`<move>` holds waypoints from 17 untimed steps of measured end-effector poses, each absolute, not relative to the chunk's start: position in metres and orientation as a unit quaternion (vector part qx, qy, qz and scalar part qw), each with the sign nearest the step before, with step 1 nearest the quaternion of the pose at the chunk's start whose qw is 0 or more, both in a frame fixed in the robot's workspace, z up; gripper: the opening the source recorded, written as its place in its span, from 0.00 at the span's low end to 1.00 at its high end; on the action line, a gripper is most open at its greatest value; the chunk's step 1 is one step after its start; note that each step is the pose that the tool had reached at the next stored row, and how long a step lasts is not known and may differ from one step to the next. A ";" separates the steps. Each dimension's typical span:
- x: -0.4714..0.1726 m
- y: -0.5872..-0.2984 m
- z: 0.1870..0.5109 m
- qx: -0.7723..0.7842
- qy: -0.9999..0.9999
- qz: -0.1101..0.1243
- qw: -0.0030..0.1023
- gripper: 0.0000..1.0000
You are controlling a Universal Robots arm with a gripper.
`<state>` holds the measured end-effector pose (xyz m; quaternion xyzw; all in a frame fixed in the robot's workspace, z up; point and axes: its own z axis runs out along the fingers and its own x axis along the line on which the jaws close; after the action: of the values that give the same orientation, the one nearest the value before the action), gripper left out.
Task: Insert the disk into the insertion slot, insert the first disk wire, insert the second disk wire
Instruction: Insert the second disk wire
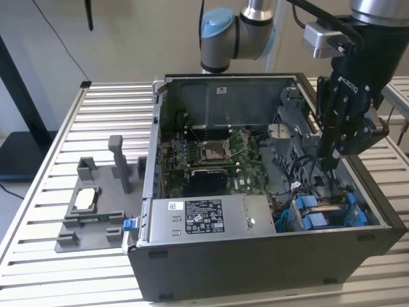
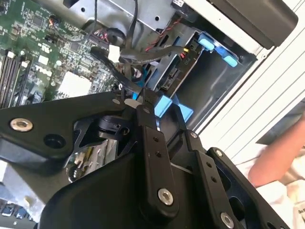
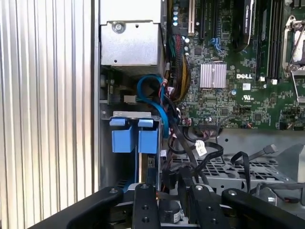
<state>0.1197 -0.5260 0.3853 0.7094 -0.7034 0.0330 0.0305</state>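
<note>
The hand [image 1: 329,165] hangs over the one insertion slot [image 3: 106,167] — its grip I cannot tell. One disk [image 3: 125,139] sits inside, seemingly seated — two blue carrier tabs [image 3: 147,138] showing.

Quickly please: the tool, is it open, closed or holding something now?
Tool: cannot be told whether open or closed; it hangs near the disk.

Your gripper [image 1: 328,166] is matt black, with bright metal screw heads. Just below the jaws, the carrier [image 3: 123,139] is smooth blue plastic with a slight sheen, and the cables [image 3: 181,136] beside them look black and rubbery. Around the jaws, the case [image 1: 255,275] is dull grey metal. Beyond it, the table [image 1: 38,268] is ribbed bare metal.
</note>
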 end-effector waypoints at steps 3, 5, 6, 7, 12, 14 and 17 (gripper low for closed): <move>0.119 -0.524 0.385 0.720 -0.692 0.033 0.030 0.33; 0.119 -0.524 0.384 0.726 -0.686 0.034 0.030 0.33; 0.119 -0.524 0.384 0.728 -0.684 0.034 0.030 0.33; 0.119 -0.524 0.384 0.730 -0.682 0.034 0.030 0.33; 0.119 -0.523 0.382 0.733 -0.678 0.034 0.029 0.18; 0.119 -0.524 0.382 0.733 -0.678 0.034 0.029 0.16; 0.119 -0.527 0.381 0.733 -0.678 0.034 0.029 0.16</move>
<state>0.1191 -0.5265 0.3812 0.7333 -0.6784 0.0342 0.0294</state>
